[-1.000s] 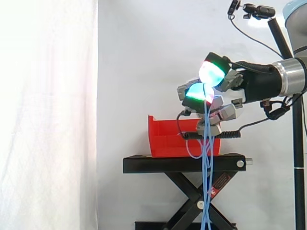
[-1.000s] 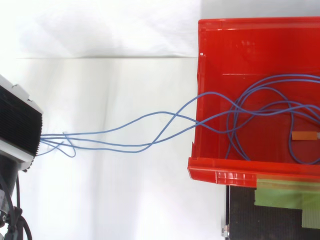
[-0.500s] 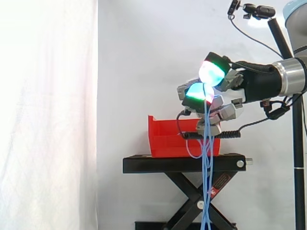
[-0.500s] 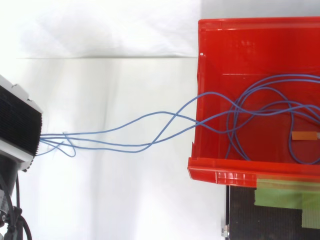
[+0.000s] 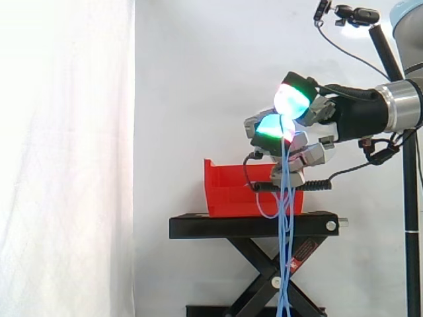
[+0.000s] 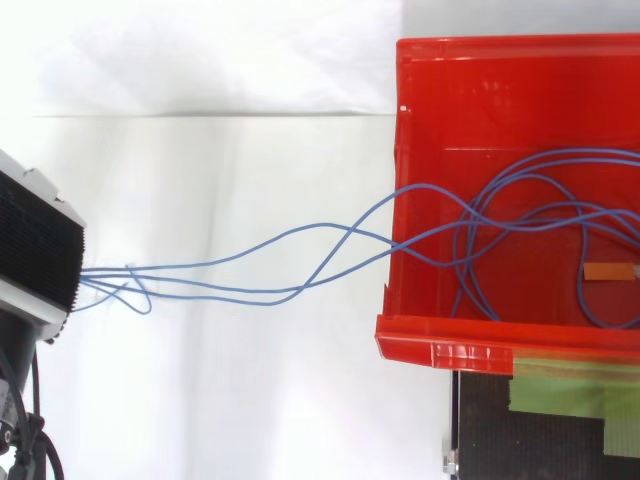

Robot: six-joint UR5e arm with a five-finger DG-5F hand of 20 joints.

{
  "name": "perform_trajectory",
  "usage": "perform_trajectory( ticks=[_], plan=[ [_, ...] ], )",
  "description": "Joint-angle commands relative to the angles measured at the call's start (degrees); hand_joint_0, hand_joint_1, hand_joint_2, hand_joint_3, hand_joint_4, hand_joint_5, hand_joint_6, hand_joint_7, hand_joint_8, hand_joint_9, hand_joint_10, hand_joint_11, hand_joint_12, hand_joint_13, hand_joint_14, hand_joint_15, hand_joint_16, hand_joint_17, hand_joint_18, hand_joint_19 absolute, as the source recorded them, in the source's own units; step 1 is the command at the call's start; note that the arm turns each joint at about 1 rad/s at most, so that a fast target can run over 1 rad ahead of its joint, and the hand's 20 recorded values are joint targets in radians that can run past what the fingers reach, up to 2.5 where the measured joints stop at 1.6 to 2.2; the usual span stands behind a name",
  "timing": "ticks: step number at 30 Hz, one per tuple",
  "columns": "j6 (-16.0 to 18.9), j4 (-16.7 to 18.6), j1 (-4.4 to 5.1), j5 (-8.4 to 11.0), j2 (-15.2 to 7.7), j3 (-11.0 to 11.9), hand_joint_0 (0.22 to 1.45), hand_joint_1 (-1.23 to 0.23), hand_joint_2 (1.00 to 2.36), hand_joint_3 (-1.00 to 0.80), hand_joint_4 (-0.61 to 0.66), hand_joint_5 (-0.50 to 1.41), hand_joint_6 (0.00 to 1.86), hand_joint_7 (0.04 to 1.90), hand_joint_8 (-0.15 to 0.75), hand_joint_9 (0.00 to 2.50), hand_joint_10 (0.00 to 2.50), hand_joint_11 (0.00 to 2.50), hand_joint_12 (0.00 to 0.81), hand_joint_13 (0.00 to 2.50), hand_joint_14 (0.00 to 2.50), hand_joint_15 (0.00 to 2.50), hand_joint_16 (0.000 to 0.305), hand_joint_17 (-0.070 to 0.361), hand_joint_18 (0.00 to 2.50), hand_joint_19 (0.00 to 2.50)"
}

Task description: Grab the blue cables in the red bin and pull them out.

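White curtain hangs behind the work, and a black scissor stand carries the red bin; my hand hangs out beside the bin, clear of its wall, its glowing fingertips curled together and pinched on the blue cables; from that pinch several strands drop straight down past the stand, while others cross the bin's wall and run inside, where loose loops lie on the floor around a small orange tag; so the bundle is partly out, I judge, with a good deal left in; these cables look thin, light and limp, smooth enough to slide through a weak pinch, and the crossed loops may snag on one another or on the rim; holding all strands together where they bunch seems best.
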Motion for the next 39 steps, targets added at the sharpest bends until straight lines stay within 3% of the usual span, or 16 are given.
perform_trajectory(
  ticks=[1,39],
  plan=[
    [0.0,0.0,-0.01,0.03,0.0,0.0,0.95,-0.93,1.00,-1.00,-0.11,0.60,1.20,0.53,0.123,1.41,0.02,1.81,0.262,1.57,0.00,1.85,0.046,0.103,1.06,1.08],
    [0.0,0.0,-0.01,0.03,0.0,0.0,0.95,-0.94,1.00,-1.00,-0.10,0.63,1.17,0.54,0.119,1.43,0.02,1.80,0.253,1.57,0.00,1.85,0.046,0.103,1.10,1.11]
  ],
)
